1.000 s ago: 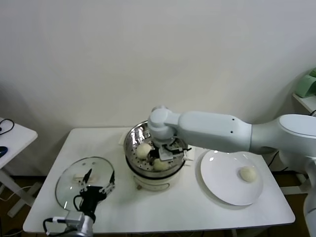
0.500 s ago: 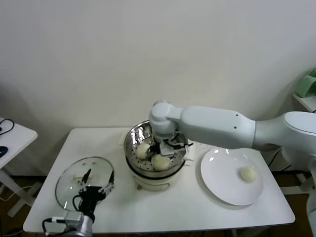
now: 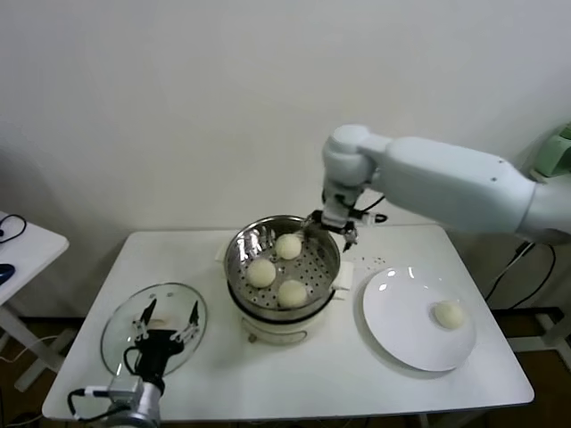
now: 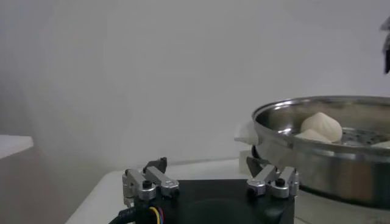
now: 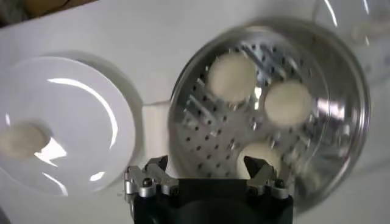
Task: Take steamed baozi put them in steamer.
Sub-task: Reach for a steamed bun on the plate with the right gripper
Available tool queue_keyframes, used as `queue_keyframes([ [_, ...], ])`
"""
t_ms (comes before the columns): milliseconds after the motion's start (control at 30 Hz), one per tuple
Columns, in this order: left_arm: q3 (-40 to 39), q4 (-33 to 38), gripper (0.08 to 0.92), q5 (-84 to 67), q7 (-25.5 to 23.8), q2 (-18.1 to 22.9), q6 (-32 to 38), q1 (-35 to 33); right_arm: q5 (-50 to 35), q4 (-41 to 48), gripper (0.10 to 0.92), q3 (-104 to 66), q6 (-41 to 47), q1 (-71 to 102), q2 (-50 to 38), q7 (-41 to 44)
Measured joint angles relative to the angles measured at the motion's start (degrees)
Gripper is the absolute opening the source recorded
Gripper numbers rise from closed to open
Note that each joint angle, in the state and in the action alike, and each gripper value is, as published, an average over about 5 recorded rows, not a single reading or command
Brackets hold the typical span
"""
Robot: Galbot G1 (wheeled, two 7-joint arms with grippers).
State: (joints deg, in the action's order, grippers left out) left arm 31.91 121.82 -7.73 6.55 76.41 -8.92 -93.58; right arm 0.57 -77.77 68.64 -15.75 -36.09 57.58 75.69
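three baozi sit well apart on the perforated floor of the steamer, spaced so none touch, and the fourth waits alone on the plate at the desk's right end, so i judge one trip is left. my right gripper hangs above the steamer's far right rim with jaws spread and empty, high enough to swing across to the plate. my left gripper idles low over the glass lid at the desk's front left, jaws spread on nothing, out of the way.
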Motion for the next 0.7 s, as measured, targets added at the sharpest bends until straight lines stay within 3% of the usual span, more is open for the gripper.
queue_keyframes([
  [333, 0.15, 1.02, 0.823, 0.55, -0.38, 0.60, 0.49, -0.03, -9.20, 5.57, 0.823, -1.95, 9.82, 2.76, -13.43, -1.58],
  [700, -0.11, 1.93, 0.823, 2.54, -0.64, 2.27, 1.12, -0.14, -6.90, 10.82, 0.823, -16.95, 13.56, 20.35, -25.58, -1.73],
])
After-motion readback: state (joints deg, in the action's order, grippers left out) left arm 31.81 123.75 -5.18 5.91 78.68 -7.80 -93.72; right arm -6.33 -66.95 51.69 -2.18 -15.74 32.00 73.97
